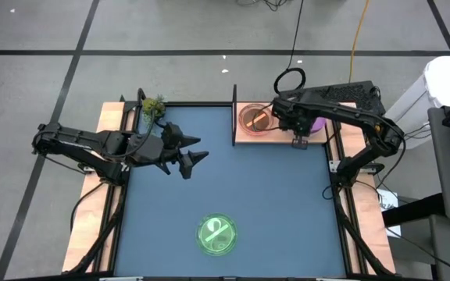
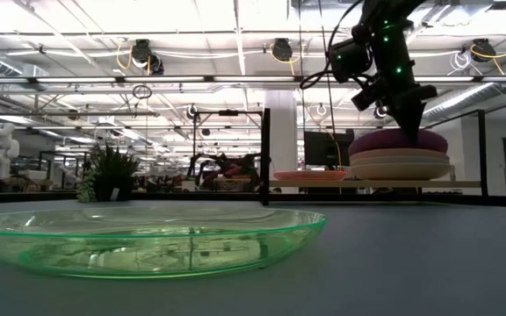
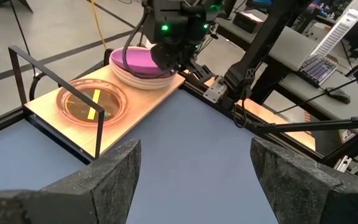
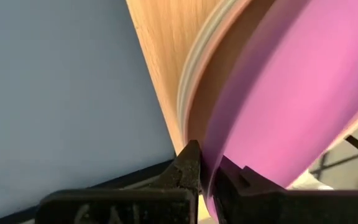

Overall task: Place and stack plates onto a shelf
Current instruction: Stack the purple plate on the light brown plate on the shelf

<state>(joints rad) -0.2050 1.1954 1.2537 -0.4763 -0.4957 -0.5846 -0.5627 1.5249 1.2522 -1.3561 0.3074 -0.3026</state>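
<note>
While the right gripper [image 4: 207, 163] pinches the purple plate [image 4: 291, 99] by its thin rim, that light, slick plastic looks liable to slip; the left gripper [image 3: 194, 165] hangs open and empty.

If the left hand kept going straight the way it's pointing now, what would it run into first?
Probably the bare blue table, or the frame at its right side. The open left hand points that way; depth is unclear.
</note>
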